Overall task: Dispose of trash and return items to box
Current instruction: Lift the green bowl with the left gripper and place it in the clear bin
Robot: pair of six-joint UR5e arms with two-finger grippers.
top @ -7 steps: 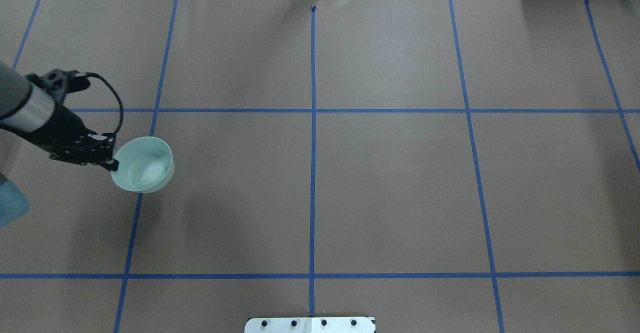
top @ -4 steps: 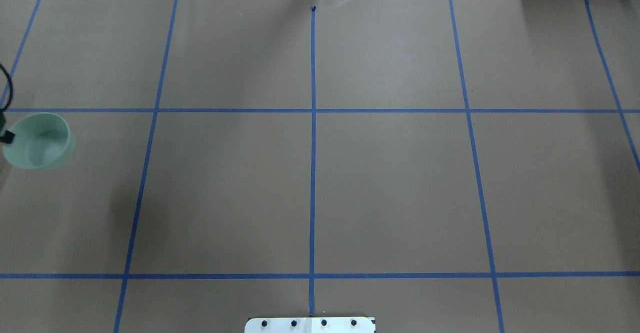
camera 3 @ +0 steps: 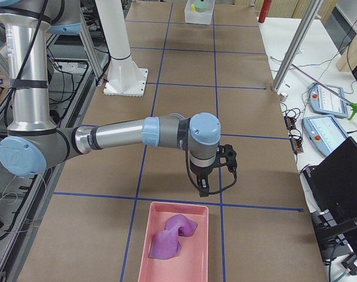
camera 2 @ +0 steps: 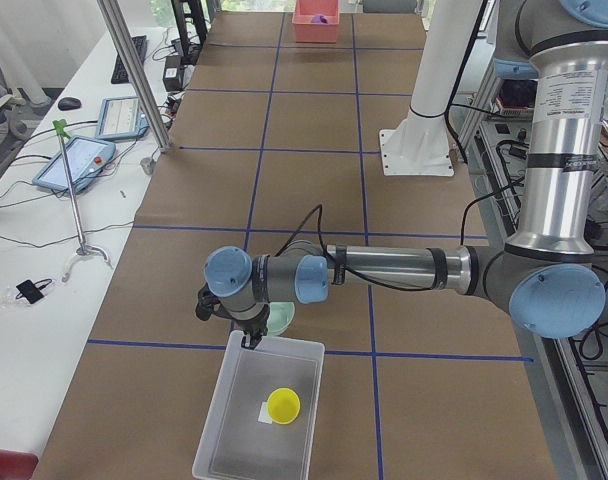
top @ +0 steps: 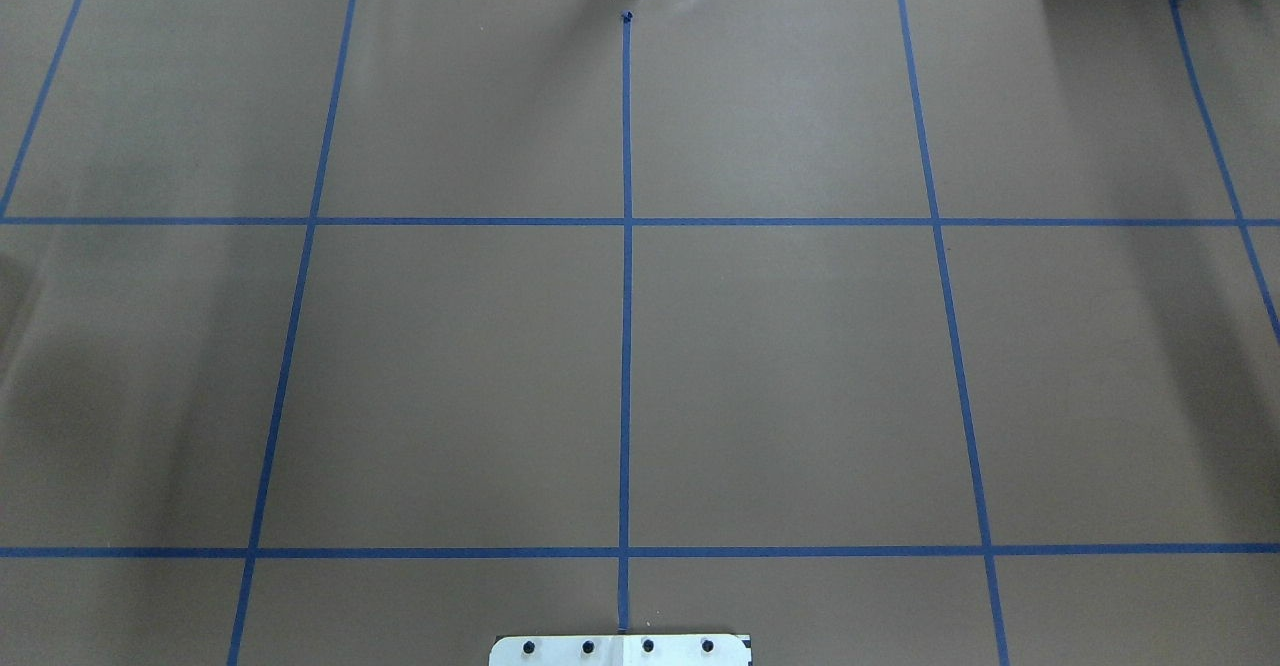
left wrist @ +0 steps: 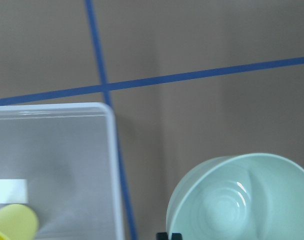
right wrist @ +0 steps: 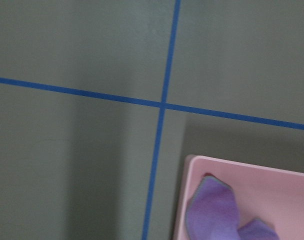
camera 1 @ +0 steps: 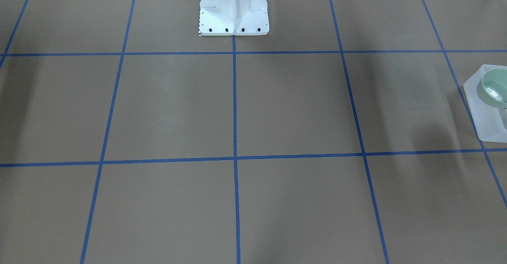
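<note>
**Bowl held at the bin's end, one short carry from home**

At the left end of the brown paper-covered table [top: 450,366], the left gripper [camera 2: 250,340] has its jaws clenched on the rim of the round, pale mint-green plastic bowl [left wrist: 242,200]. It holds the bowl clear of the table, just beside a short end of the translucent frosted-white rectangular plastic bin [camera 2: 216,425]. The small yellow plastic tumbler cup [camera 2: 282,405] is already inside that bin, near its middle.

The left wrist view puts the bowl beside the bin's rounded corner, while the front view shows it overlapping the bin. How far it has crossed the rim cannot be told.

The step in hand looks like the drop-in. The bowl should be carried on until all of it is above bare bin floor and clear of the wall. It should come down beside the cup rather than on it. Letting go low matters, as light plastic is likely to bounce or tip.

At the right end, the right gripper [camera 3: 203,189] hangs over the table just short of a pink plastic tray [camera 3: 193,261] holding a crumpled purple scrap [camera 3: 171,235]. Its jaws cannot be judged.
</note>
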